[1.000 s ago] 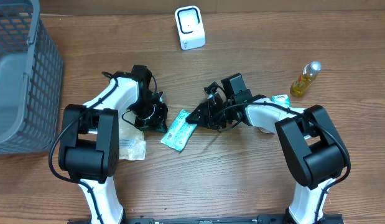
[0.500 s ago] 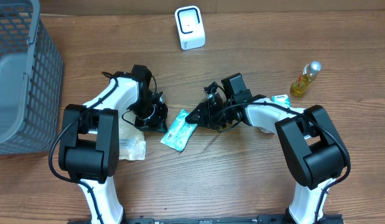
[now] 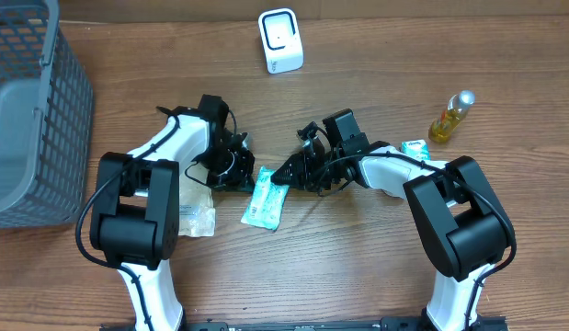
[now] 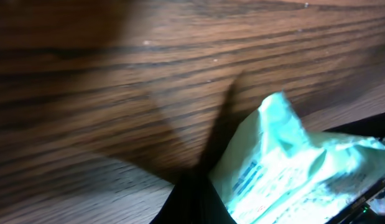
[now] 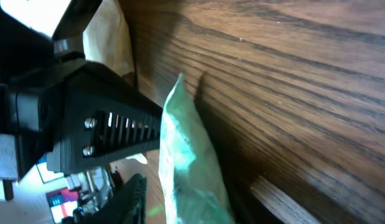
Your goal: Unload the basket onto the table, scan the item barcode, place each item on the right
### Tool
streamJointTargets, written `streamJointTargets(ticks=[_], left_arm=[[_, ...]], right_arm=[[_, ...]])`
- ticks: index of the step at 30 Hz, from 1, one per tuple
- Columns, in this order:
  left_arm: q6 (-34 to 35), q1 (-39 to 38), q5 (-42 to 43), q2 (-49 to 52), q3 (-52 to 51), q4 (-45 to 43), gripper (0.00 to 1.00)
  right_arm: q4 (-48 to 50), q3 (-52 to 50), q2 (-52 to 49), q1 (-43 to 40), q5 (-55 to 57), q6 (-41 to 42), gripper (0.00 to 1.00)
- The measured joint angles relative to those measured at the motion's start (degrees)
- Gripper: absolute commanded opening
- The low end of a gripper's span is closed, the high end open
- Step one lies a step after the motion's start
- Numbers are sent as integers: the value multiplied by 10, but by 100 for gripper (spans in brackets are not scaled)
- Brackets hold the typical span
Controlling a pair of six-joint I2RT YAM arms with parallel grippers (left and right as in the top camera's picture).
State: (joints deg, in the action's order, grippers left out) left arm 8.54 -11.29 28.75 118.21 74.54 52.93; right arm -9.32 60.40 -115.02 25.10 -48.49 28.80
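Wooden worktop (image 3: 358, 276): carries everything.
White box-shaped barcode scanner (image 3: 280, 40): twelve o'clock, well apart.
Mint-green plastic packet (image 3: 264, 198): flat at centre, likely placed for both arms to reorient.
Left end effector (image 3: 244, 176): together, at packet's ten o'clock.
Right end effector (image 3: 280, 174): one o'clock; grip unclear.

grey basket (image 3: 71, 110) far left | yellow bottle (image 3: 450, 117) far right | clear pouch (image 3: 198, 217), perhaps a bag, front-left
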Motion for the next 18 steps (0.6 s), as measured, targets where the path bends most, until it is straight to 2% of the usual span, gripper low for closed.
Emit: streamJointTargets(ticks=[6,9,12,15,18], left_arm=[[0,-2,0,0,0,0,4],[0,-2,0,0,0,0,4],[0,-2,0,0,0,0,4],[0,-2,0,0,0,0,4],[0,-2,0,0,0,0,4]], right_arm=[[3,0,0,0,0,1,31],[3,0,0,0,1,1,23],[3,0,0,0,0,0,21],[4,0,0,0,0,1,23],[8,0,0,0,0,0,34]])
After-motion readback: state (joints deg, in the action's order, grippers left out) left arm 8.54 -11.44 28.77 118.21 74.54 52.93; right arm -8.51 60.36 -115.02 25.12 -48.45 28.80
